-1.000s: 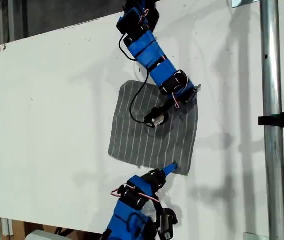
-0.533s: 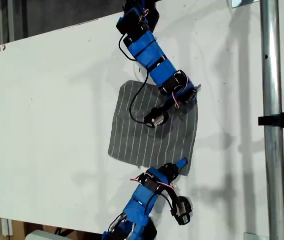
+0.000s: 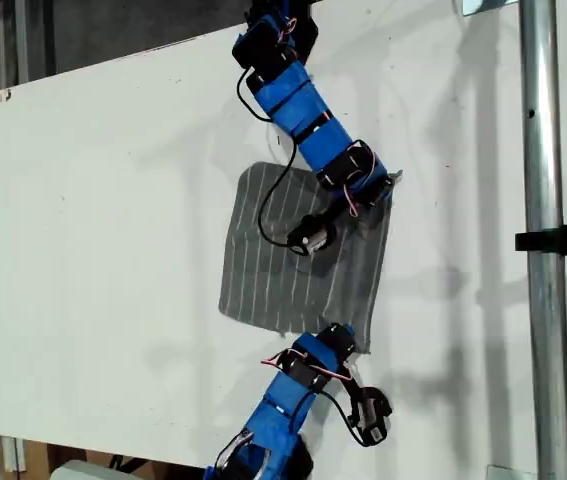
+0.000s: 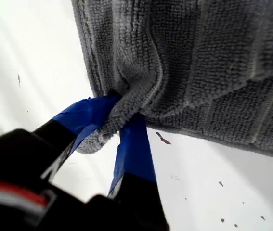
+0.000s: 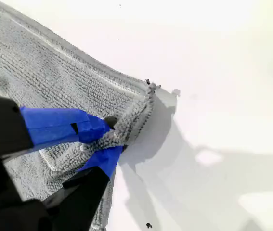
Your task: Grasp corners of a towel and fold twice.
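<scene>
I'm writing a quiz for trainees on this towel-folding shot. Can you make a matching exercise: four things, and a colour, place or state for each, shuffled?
Things:
1. my first pincer
2. towel
3. table
4. pole

Descriptions:
A. plain white
B. grey with thin white stripes
C. shiny metal, at the exterior view's right
D. shut on a bunched bit of cloth

Pairs: 1-D, 2-B, 3-A, 4-C

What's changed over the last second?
The arm at the exterior view's bottom reached in and closed on the towel's near corner; that edge has pulled inward slightly. The arm at the exterior view's top stayed put, clamped on the far corner. The towel is otherwise flat.
</scene>
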Controlling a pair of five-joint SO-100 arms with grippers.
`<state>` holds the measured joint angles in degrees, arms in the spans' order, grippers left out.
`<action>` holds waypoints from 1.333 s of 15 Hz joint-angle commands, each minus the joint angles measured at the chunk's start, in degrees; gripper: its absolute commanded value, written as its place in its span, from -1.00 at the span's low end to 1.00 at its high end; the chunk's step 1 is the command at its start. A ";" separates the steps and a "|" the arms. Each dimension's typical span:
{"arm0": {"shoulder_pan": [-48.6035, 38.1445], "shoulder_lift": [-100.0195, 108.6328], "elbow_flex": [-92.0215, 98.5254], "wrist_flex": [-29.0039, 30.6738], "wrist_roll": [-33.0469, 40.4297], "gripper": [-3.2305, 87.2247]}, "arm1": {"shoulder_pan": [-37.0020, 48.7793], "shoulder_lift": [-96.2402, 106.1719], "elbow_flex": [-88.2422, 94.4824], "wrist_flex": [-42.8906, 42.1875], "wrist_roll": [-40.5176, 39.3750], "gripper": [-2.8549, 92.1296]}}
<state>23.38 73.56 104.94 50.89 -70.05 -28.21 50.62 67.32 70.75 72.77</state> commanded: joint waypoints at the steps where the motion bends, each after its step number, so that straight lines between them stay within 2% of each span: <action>1: 0.53 3.96 2.11 -2.64 1.58 -0.99 | 1.23 1.76 -0.18 -0.26 -0.18 -0.94; 3: 0.97 11.78 3.16 -2.99 3.87 -0.99 | 0.44 6.15 -0.79 0.26 -0.62 -0.94; 7: 4.57 30.23 1.23 0.53 11.34 -1.00 | -4.75 15.21 -6.42 1.05 -2.55 -0.94; 10: 3.43 39.46 6.59 0.35 10.20 -1.00 | -4.13 17.93 -5.98 2.20 -3.25 -0.94; 12: -1.85 45.97 12.13 0.44 9.58 -1.00 | 0.44 21.97 -1.76 6.59 -3.34 -0.94; 15: -14.33 51.06 17.05 6.15 12.74 -1.00 | 12.04 30.94 9.67 9.14 -8.00 -0.94; 18: -27.69 53.00 20.13 9.14 19.69 -1.00 | 26.89 36.56 16.08 9.05 -19.86 -0.94; 20: -35.33 54.40 21.01 9.05 25.40 -1.00 | 34.80 37.53 15.64 8.35 -27.51 -0.94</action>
<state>-6.77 125.95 126.47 59.50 -47.90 1.93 83.50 83.76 79.80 49.92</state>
